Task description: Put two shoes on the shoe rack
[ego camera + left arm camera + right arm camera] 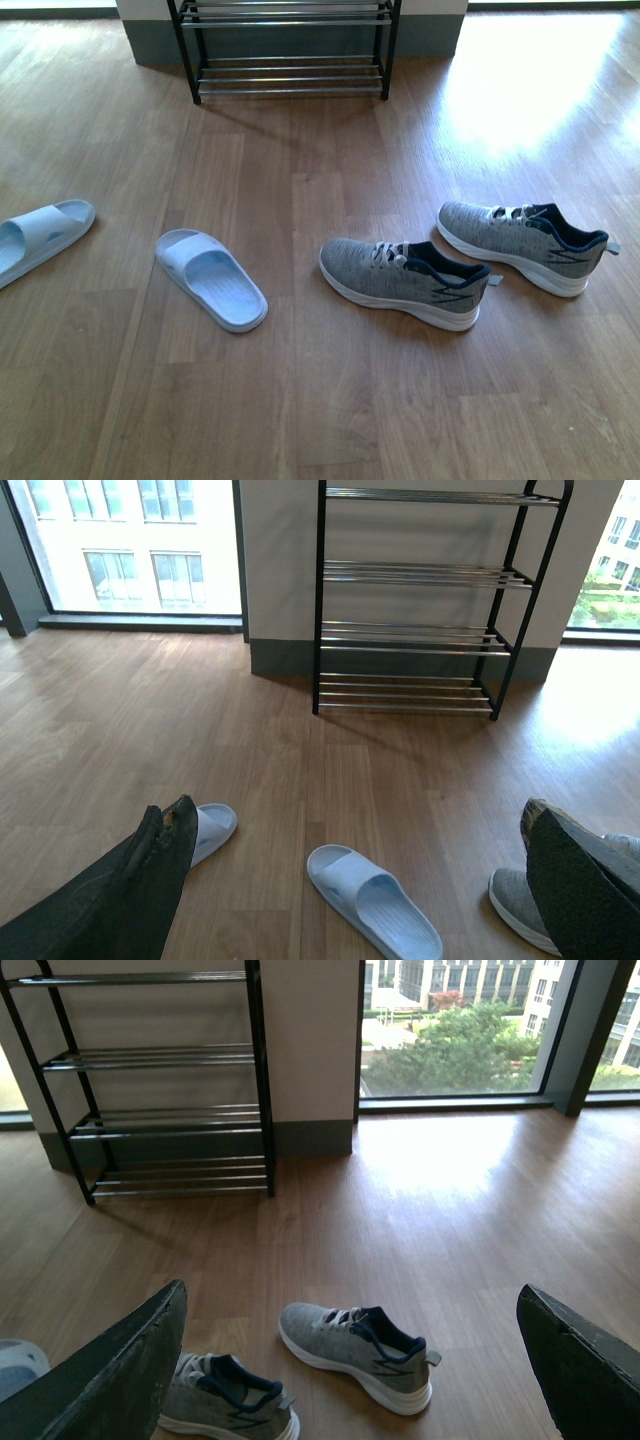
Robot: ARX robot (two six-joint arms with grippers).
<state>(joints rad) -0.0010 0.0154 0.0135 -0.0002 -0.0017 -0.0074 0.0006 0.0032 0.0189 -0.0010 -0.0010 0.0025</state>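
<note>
Grey sneakers (402, 281), blue slides (212, 278) before rack (290, 72).

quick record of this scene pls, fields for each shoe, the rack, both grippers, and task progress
left sneaker: grey knit, upright on the floor, toe pointing left in the front view
right sneaker: same kind, same heading, apart from the first
near slide: pale blue, left of the sneakers
far-left slide: pale blue, cut off by the picture's edge
shoe rack: straight ahead, no shoes on it
left gripper: fingers wide apart, holding nothing
right gripper: fingers wide apart, holding nothing
progress: no shoe placed yet
</note>
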